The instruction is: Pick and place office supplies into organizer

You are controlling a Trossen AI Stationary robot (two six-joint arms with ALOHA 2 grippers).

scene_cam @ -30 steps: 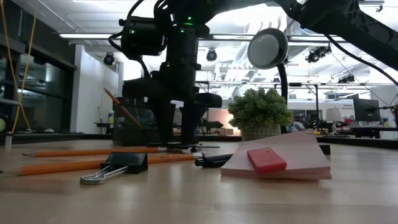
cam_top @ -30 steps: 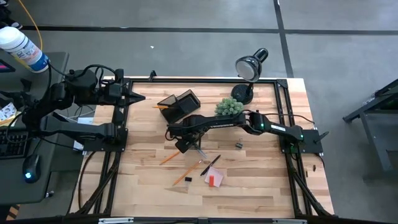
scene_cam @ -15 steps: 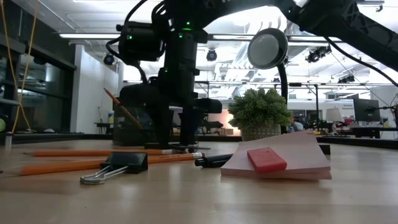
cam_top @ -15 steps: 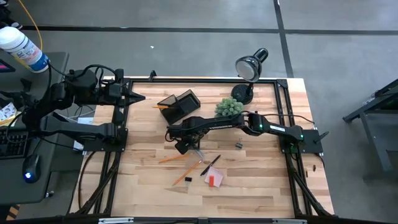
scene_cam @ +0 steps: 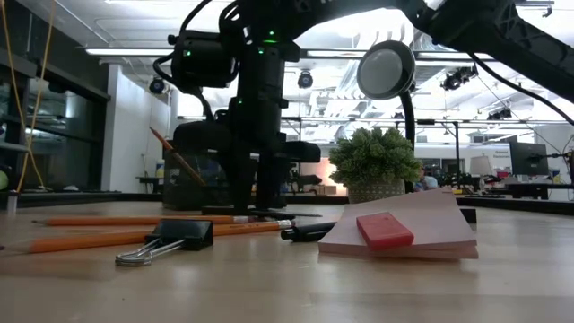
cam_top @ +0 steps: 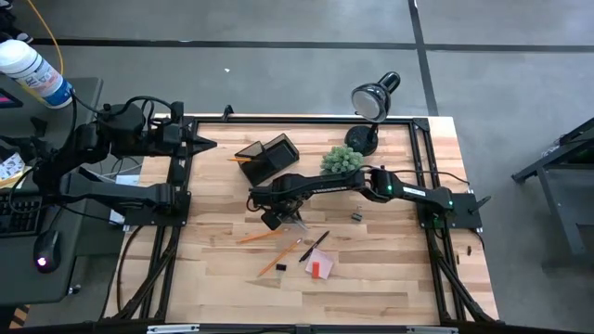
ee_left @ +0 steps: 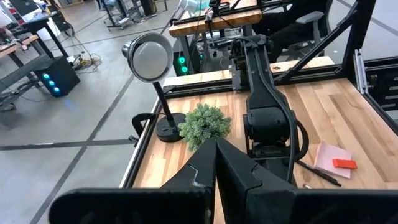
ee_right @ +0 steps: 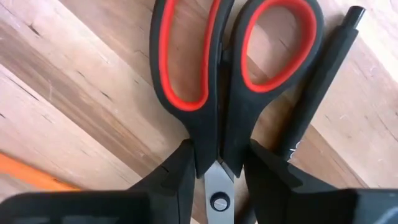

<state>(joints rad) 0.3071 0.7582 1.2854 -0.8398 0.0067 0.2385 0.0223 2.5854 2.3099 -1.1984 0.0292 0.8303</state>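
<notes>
1. In the low view, nearest to the camera, a black binder clip [scene_cam: 175,239] lies on the table [scene_cam: 287,287], with 2 orange pencils [scene_cam: 134,235] just behind it.
2. Beside the clip is a pink sticky-note pad [scene_cam: 408,235] with a small red block [scene_cam: 384,230] on top.
3. Behind the pad, the right gripper [ee_right: 214,163] is down at the table over the scissors [ee_right: 233,68]. Its 2 fingers [ee_right: 177,171] are partly closed, 1 touching each side of the scissors' neck just below the handles.
4. A black pen [ee_right: 317,87] lies just beside the scissors.
5. Behind the scissors stands the organizer [cam_top: 269,156], with 1 pencil leaning out of it.
6. Beside the organizer are a green plant [cam_top: 341,159] and a black lamp [cam_top: 371,100].
7. The left gripper [ee_left: 214,163] waits high over the left table edge, on the side nearer the organizer, fingers fully closed, holding nothing.
</notes>
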